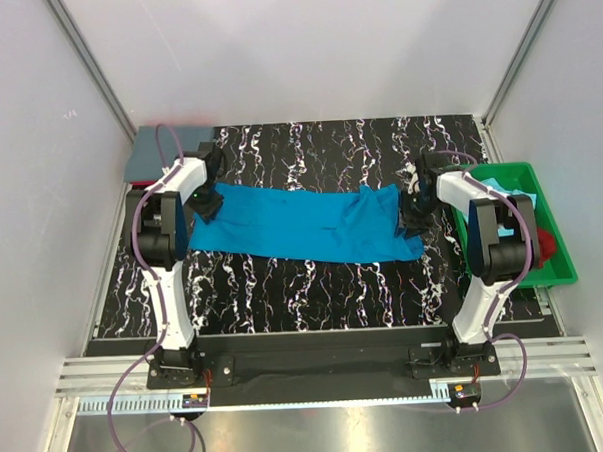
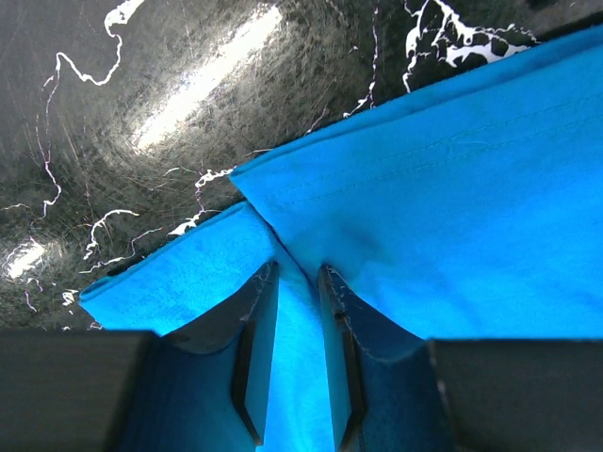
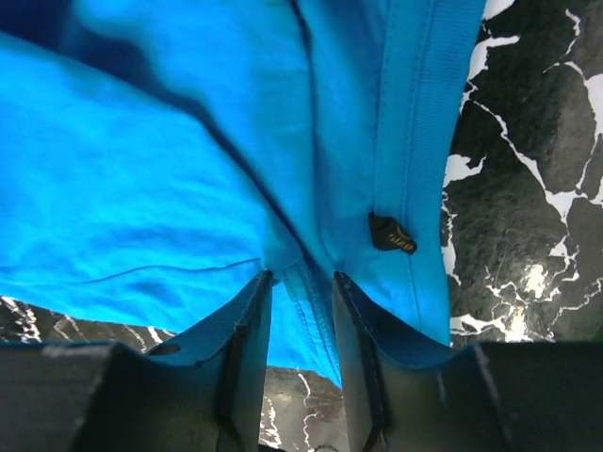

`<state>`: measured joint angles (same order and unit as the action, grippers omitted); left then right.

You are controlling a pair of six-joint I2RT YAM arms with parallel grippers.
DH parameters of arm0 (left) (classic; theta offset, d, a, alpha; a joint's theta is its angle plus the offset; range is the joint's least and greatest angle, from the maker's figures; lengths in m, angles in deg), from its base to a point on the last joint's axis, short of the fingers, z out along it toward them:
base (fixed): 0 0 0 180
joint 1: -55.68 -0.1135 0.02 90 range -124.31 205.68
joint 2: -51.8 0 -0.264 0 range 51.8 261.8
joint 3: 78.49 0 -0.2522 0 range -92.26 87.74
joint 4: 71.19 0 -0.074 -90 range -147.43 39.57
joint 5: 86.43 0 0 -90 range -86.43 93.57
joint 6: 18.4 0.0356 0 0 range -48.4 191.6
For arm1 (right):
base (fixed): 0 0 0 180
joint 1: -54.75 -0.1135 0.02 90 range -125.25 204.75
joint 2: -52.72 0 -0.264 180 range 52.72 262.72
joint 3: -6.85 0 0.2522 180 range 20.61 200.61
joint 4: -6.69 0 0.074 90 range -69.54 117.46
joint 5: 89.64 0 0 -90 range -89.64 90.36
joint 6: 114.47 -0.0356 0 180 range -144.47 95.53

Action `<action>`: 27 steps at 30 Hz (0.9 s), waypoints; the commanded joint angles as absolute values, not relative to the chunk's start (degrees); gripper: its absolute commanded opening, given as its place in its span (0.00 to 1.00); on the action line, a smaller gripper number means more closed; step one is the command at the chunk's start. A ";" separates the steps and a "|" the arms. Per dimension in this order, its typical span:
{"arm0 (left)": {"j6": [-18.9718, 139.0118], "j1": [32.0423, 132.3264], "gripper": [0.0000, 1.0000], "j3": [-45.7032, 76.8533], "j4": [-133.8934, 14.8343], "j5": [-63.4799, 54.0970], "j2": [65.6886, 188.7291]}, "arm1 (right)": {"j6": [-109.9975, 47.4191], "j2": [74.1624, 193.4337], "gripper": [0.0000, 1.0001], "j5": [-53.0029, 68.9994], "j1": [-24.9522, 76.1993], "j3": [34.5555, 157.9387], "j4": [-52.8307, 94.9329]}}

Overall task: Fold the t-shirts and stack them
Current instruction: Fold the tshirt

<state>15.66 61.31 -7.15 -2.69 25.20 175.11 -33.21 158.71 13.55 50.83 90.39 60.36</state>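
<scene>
You are in the folding step on the soft, bright turquoise-blue t-shirt [image 1: 311,224]. It lies as a long band across the middle of the black, white-veined marble-pattern table [image 1: 305,296], with an open gripper at each end. It looks already doubled lengthwise, so the next move is probably to bring one end over onto the other. That calls for lifting both ends evenly and keeping the cloth taut enough that the layers do not slide apart.

Your left gripper [image 2: 297,273] reaches down at the shirt's left end, its wrist angled inward over the table. Its jaws are part open over a ridge of cloth next to a folded edge, not yet pinching it.

Your right gripper [image 3: 301,278] mirrors that at the right end, arm bent forward from its base. Its jaws are still open, closing on a stitched hem beside a small black tag [image 3: 391,233].

Mind the grip depth, since only a narrow fold sits between each pair of fingers.

The folded slate grey-blue t-shirt [image 1: 158,157] lies at the far left corner, likely where the stack goes. The green plastic tray [image 1: 558,265] on the right holds light aqua cloth [image 1: 495,183] and red cloth [image 1: 549,243], waiting their turn.
</scene>
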 commanded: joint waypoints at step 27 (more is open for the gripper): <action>18.60 61.13 0.32 -5.24 -0.65 24.29 167.22 | -43.96 152.21 0.20 0.18 53.96 89.25 57.80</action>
<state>15.77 60.77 -5.46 -2.62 24.80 173.51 -39.74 156.07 3.93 53.03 86.02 56.60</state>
